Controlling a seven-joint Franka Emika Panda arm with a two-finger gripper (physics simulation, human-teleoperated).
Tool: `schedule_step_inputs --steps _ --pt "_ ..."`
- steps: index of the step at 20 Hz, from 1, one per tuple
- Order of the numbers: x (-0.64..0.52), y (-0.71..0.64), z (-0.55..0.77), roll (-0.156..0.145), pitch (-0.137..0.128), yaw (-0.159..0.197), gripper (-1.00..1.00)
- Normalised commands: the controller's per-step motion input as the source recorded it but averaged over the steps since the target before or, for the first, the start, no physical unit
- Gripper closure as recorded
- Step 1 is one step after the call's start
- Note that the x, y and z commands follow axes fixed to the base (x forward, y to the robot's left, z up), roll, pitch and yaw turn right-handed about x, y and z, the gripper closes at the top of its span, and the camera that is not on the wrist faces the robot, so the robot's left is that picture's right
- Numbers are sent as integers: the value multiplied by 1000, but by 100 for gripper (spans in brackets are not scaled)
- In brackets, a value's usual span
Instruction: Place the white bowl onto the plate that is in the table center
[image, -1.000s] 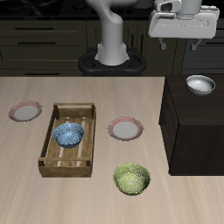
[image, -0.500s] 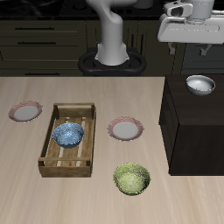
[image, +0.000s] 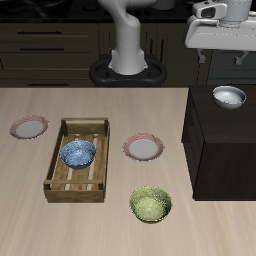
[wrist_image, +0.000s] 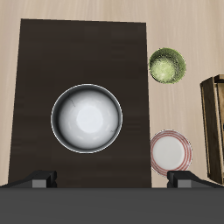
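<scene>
White bowl (wrist_image: 86, 118) sits upright, mouth up, below the claw (wrist_image: 112, 180), jaws spread apart.

You can see only part of the gripper (image: 225, 45) from outside: its pale body runs off the upper frame edge, and its fingers sit against dark cabinets, so whether the jaws are parted cannot be told there. In the wrist view you get only two dark fingertips (wrist_image: 42, 180) poking up behind the grey housing, the rest of them hidden. The wooden tray (wrist_image: 216, 122) is cut by the frame edge in that view, leaving you just a strip of its rim. The dark box (image: 225, 145) holding the white bowl (image: 229, 96) runs off the frame's side in the exterior view
</scene>
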Motion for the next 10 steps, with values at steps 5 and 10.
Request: schedule_step_inputs --steps 5,10 --pt "116 3 -34 3 -5 -14 -100" --pt "148 -123 -28 -20 9 -25 -100"
